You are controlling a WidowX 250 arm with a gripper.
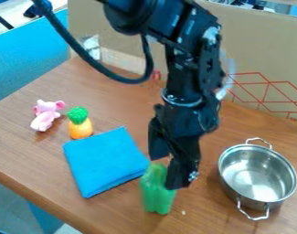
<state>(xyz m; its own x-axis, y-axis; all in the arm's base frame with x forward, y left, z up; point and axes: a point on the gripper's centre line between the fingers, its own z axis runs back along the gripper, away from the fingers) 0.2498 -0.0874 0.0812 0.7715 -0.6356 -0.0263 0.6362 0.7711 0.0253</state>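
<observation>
The black gripper (pixel 166 173) hangs at the lower centre of the frame, touching the upper part of a green lobed toy (pixel 156 194); whether its jaws are open or closed on the toy, I cannot tell. The toy's long axis runs nearly straight up and down in the frame, one end pointing at the gripper, the other toward the bottom edge (its outline is rather blurred). Just left lies a folded blue cloth (pixel 104 160); a steel pot (pixel 255 176) with two handles stands at lower right.
</observation>
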